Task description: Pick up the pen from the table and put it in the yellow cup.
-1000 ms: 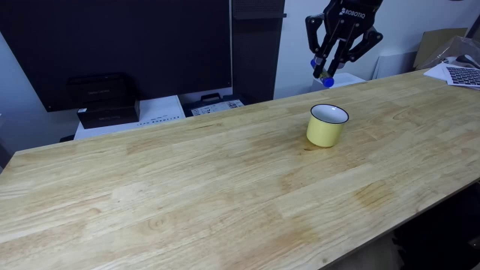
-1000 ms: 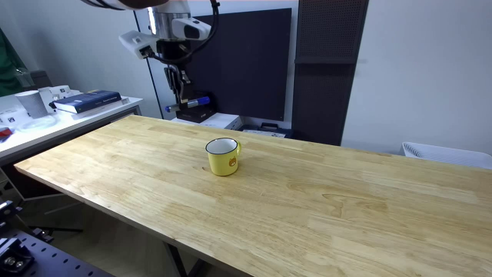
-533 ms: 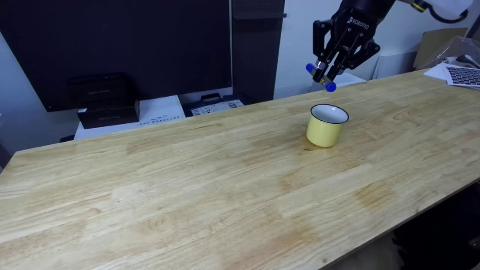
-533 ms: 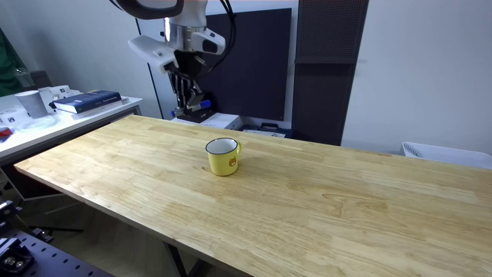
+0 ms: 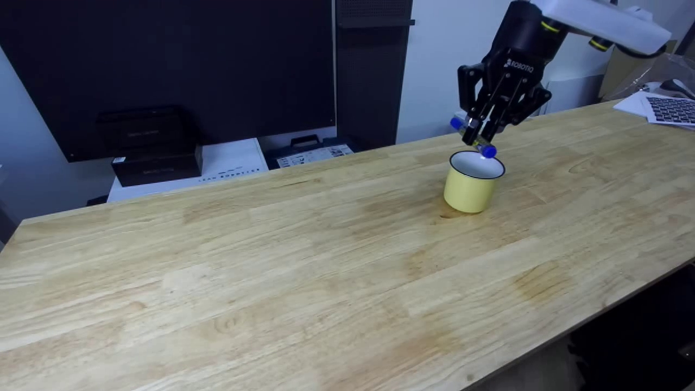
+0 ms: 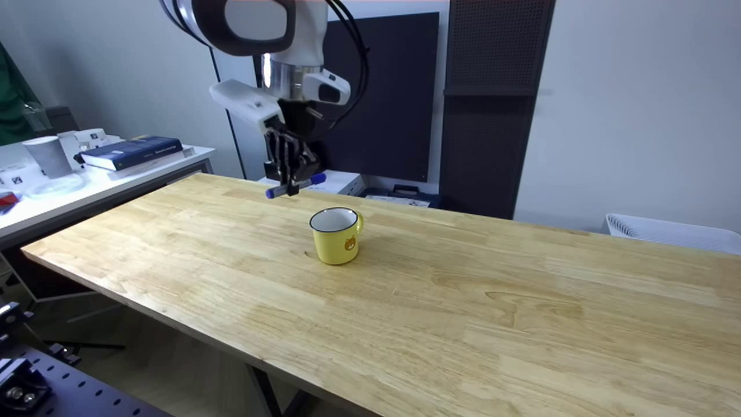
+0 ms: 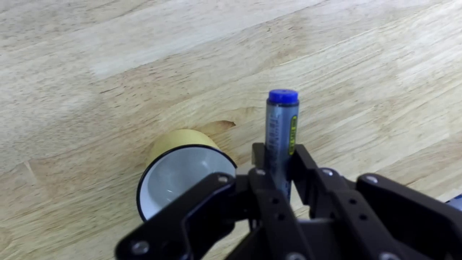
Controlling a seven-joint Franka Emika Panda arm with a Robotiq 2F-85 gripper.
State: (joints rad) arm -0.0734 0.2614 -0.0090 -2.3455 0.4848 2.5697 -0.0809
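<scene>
My gripper (image 5: 479, 137) is shut on the pen (image 5: 488, 151), a blue-capped marker with a grey barrel. In the wrist view the gripper's fingers (image 7: 305, 162) press both sides of the pen (image 7: 280, 122); its lower part is partly hidden by them. The yellow cup (image 6: 337, 246) stands upright on the wooden table (image 6: 492, 289). In an exterior view the pen's near end overlaps the cup's far rim (image 5: 469, 193). In an exterior view the gripper (image 6: 293, 186) holds the pen (image 6: 280, 191) slanted, above and left of the cup. In the wrist view the cup (image 7: 187, 162) lies left of the pen.
A sheet with a black-and-white pattern lies at the table's far right end in an exterior view. A side table with a blue book (image 6: 133, 152) and a paper cup (image 6: 49, 156) stands at the left in an exterior view. Boxes (image 5: 157, 165) stand behind the table.
The gripper has come down with the pen, closer to the cup. In an exterior view it has also shifted right. The grip on the pen holds, and the cup has not moved.
</scene>
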